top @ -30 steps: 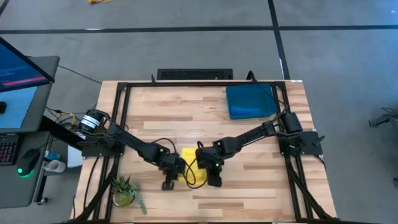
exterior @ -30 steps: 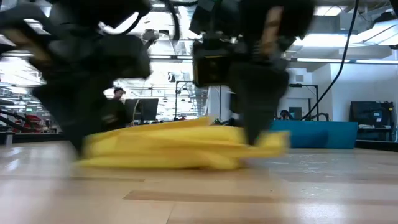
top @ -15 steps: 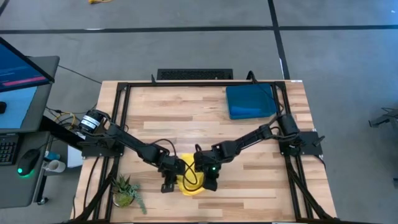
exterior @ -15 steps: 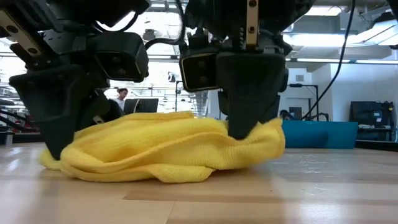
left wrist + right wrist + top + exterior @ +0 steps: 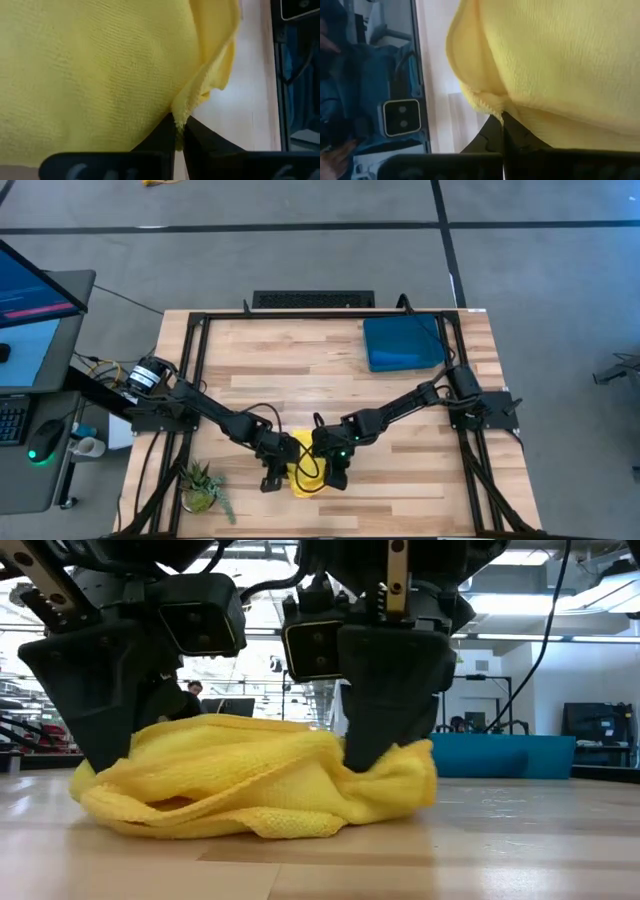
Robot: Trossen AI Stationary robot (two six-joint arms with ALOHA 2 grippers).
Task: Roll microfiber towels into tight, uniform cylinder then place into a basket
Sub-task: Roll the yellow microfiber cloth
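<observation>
Both grippers have drawn closer together and nearer the bench's front edge than a second ago, bunching the yellow towel (image 5: 250, 785) from a flat spread into a rumpled heap. The left gripper (image 5: 178, 131) has its fingers (image 5: 159, 134) clenched on a pinch of the towel's hem, and the right gripper (image 5: 502, 120) has its fingers (image 5: 492, 131) clenched on another fold of the same yellow cloth. In the low view the left gripper (image 5: 100, 755) stands at one end of the heap and the right gripper (image 5: 368, 752) at the other, both pressed down into it.

From above, the towel (image 5: 305, 480) lies near the front middle of the bench (image 5: 300, 370), a pale wood butcher-block top in a black frame. The basket (image 5: 403, 343) sits well apart at the far right corner, with the blue towel not distinguishable from it. A small potted plant (image 5: 201, 486) stands at the front left corner.

Around the bench is grey floor with dark lines; a monitor (image 5: 35, 305) and a mouse (image 5: 43, 442) are to the left. Beyond the bench the low view shows a bright workshop with a person (image 5: 190, 698) at a screen. No writing can be read.
</observation>
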